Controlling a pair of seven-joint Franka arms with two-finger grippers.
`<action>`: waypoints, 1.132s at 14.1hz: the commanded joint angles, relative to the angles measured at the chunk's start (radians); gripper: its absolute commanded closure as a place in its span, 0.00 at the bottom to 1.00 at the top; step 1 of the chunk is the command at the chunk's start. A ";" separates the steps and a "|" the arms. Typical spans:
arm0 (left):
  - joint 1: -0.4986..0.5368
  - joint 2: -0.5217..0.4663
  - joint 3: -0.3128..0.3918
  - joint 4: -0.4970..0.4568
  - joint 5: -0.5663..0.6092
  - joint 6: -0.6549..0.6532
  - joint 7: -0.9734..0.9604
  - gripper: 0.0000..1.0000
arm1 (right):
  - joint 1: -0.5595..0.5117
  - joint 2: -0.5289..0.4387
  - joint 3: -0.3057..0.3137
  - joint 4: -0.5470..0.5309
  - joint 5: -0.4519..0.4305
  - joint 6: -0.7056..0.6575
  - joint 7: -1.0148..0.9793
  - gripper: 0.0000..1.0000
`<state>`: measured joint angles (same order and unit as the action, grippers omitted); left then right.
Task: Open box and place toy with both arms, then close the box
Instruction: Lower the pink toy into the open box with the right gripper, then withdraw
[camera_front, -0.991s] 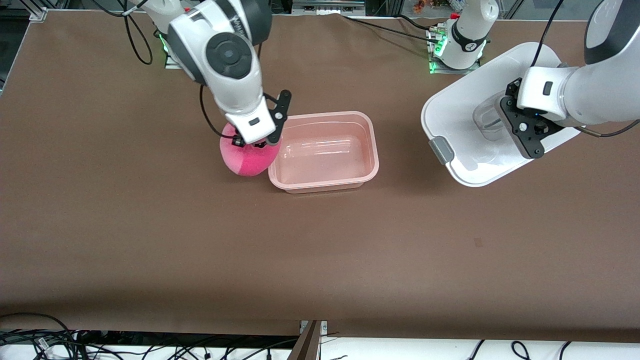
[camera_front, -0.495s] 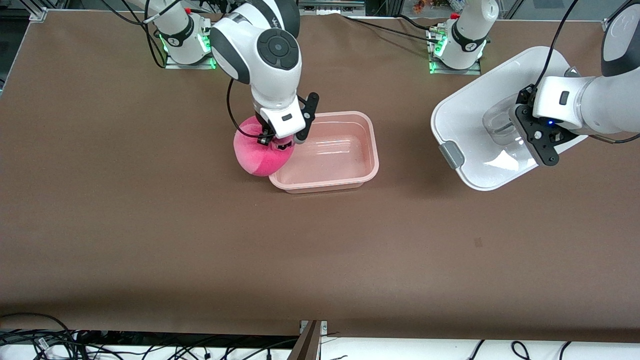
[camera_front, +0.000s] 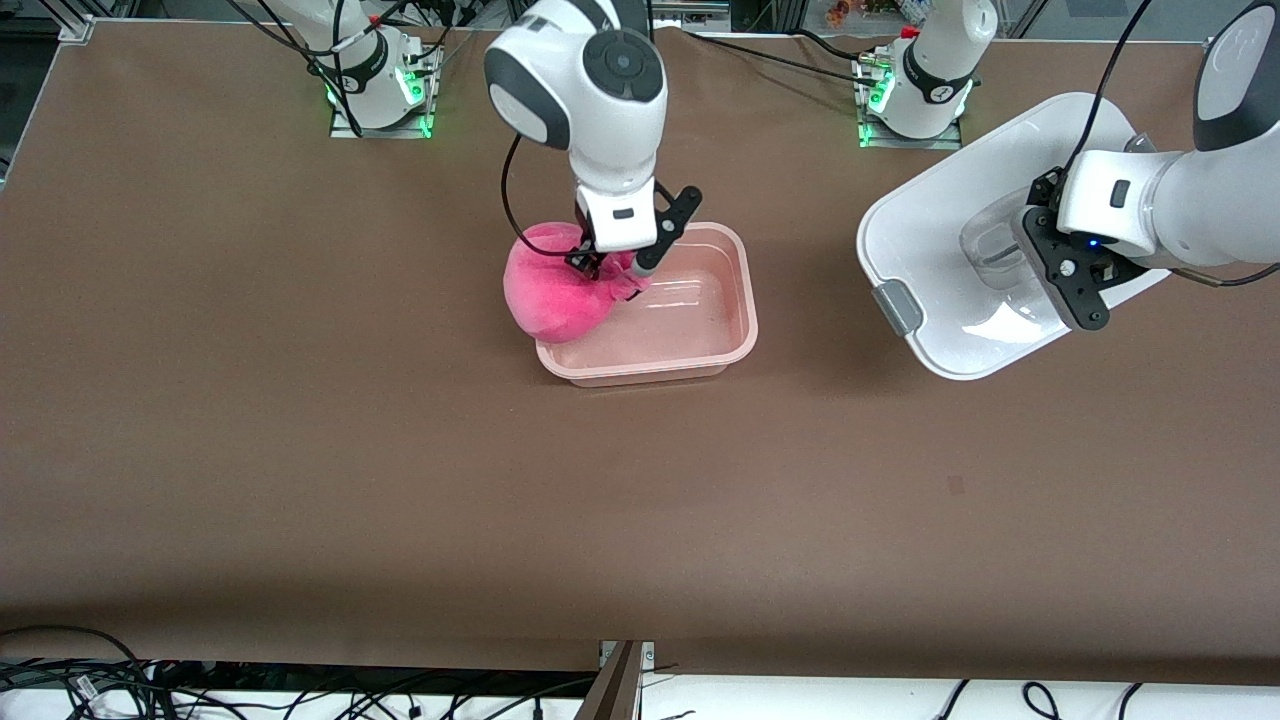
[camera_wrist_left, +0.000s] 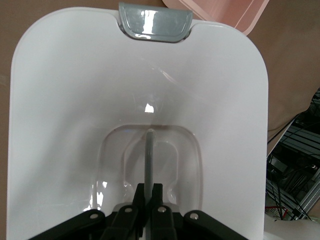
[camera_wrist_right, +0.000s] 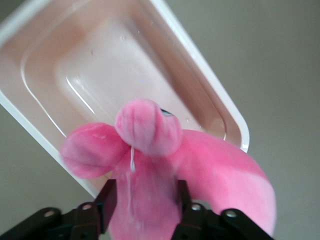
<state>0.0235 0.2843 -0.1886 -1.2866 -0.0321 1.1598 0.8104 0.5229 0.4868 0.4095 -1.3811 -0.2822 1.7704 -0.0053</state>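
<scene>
The pale pink box (camera_front: 735, 335) stands open in the middle of the table. My right gripper (camera_front: 603, 272) is opening to let go of the hot-pink plush toy (camera_front: 553, 292) over the box's rim at the right arm's end. In the right wrist view the toy (camera_wrist_right: 150, 165) hangs between the fingers above the box (camera_wrist_right: 60, 65). My left gripper (camera_front: 1042, 262) is shut on the grey handle (camera_wrist_left: 148, 155) of the white lid (camera_front: 935, 220) and holds the lid up, tilted, over the table near the left arm's end. A grey clip (camera_wrist_left: 155, 22) shows on the lid's edge.
The brown table (camera_front: 400, 480) spreads wide nearer the front camera. The arm bases (camera_front: 915, 80) stand along the table's edge farthest from the camera. Cables lie below the table's near edge.
My right gripper has carried the toy toward the box, from beside it to over its rim. My left gripper with the lid shifted slightly toward the left arm's end, then stayed.
</scene>
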 joint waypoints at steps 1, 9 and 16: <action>-0.007 0.004 -0.009 0.023 0.014 -0.015 0.006 1.00 | 0.013 -0.026 -0.001 0.125 0.075 -0.107 0.090 0.00; -0.016 0.004 -0.015 0.023 0.012 -0.015 0.003 1.00 | -0.168 -0.149 -0.237 0.136 0.211 -0.310 0.078 0.00; -0.080 0.007 -0.015 0.023 0.011 -0.012 0.006 1.00 | -0.222 -0.157 -0.553 0.136 0.340 -0.408 -0.039 0.00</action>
<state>-0.0211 0.2843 -0.2053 -1.2866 -0.0322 1.1599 0.8100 0.2883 0.3443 -0.0911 -1.2425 0.0404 1.3980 -0.0163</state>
